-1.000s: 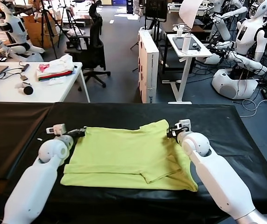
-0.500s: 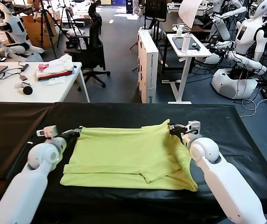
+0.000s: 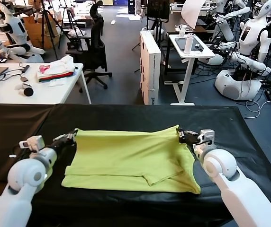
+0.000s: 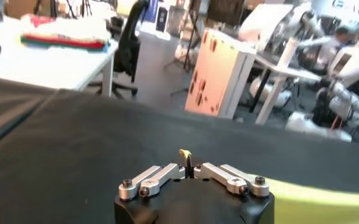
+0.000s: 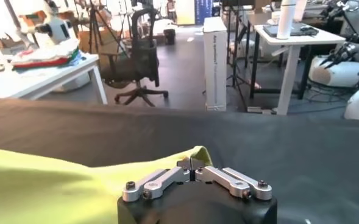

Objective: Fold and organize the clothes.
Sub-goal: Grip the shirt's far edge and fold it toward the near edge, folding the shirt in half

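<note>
Black tablecloth (image 3: 126, 113) bears partly folded lime cotton T-shirt (image 3: 130, 161).

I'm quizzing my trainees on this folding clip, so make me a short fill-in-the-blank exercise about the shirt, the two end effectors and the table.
1. The T-shirt lying on the table is lime yellow-green with ____ sleeves.
2. The left end effector and the right end effector are each shut on a far ____ of the T-shirt.
3. The table under the T-shirt is covered in ____ cloth.

Missing words: short; corner; black
</note>
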Robot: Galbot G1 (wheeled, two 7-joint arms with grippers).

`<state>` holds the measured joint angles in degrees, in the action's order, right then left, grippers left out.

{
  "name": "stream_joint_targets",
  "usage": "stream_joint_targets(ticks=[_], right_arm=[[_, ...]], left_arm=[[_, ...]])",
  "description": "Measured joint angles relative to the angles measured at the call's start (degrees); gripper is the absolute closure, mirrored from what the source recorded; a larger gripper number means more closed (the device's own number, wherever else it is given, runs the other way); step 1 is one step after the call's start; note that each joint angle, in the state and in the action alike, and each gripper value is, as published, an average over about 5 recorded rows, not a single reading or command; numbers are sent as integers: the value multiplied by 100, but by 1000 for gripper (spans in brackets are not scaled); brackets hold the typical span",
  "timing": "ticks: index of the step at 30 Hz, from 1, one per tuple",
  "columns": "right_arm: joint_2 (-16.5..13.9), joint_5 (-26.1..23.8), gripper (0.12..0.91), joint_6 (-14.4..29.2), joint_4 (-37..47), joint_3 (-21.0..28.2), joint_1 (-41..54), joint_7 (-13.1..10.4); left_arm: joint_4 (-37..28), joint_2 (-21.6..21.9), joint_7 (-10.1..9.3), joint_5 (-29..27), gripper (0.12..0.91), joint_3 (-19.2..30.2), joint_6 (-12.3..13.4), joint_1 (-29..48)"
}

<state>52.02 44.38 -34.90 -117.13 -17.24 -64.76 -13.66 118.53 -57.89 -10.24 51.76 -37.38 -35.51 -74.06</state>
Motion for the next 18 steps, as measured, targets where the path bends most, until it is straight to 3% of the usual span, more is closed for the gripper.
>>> stream_joint_targets(ticks=[9,18], right_arm=[[-33,-187,886,-26,-392,-83,-794,27],[-46,-228,886,-42,-435,-133,-1116,41]], left_arm=[[554,-196,177,-64,842,-491,87,-979],[552,-414,365,-243,841,-873,274,-1662]])
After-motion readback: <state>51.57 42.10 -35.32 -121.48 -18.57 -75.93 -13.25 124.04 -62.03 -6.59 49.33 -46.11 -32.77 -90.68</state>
